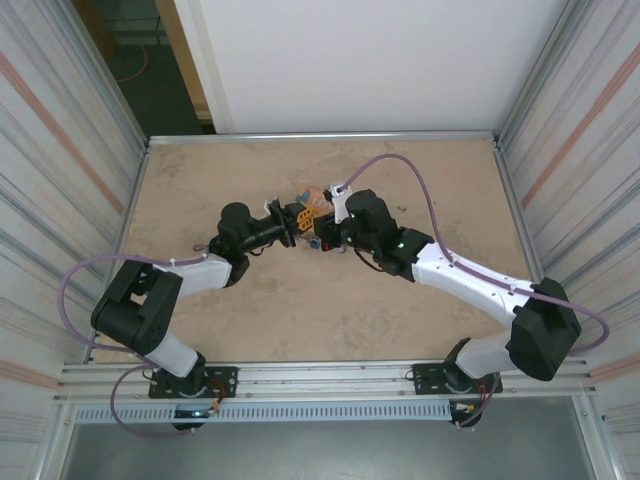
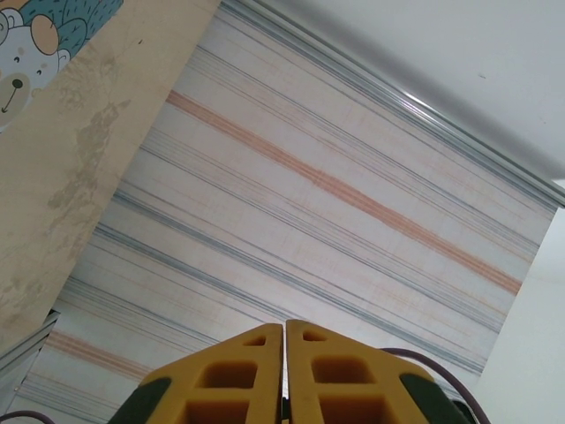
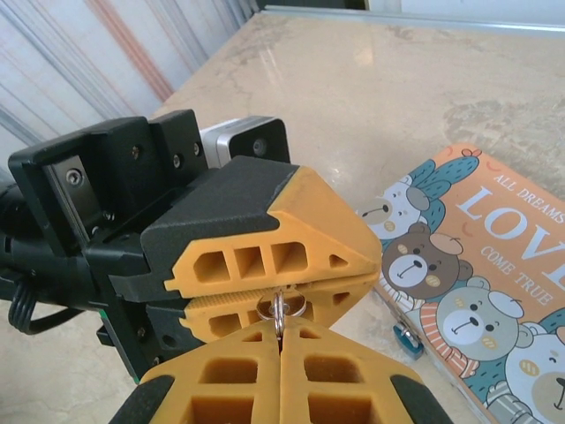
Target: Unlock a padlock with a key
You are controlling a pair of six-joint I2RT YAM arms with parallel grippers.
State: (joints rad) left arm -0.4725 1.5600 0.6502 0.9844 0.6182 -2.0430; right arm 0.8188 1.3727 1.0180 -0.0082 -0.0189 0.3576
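My right gripper [image 3: 281,336] pinches a ring [image 3: 281,309] at lower centre, my left gripper [image 3: 357,278] clamped on it too; the padlock [image 3: 406,339] lies lower right, beside the box [image 3: 494,265].

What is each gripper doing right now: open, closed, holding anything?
Left gripper: closed on the small silvery ring.
Right gripper: closed, pinching the same ring; what hangs from it is hidden.

A beige marbled surface [image 1: 300,310] lies between pale walls with orange stripes [image 1: 60,150]; a plain white panel [image 1: 370,60] closes the back.
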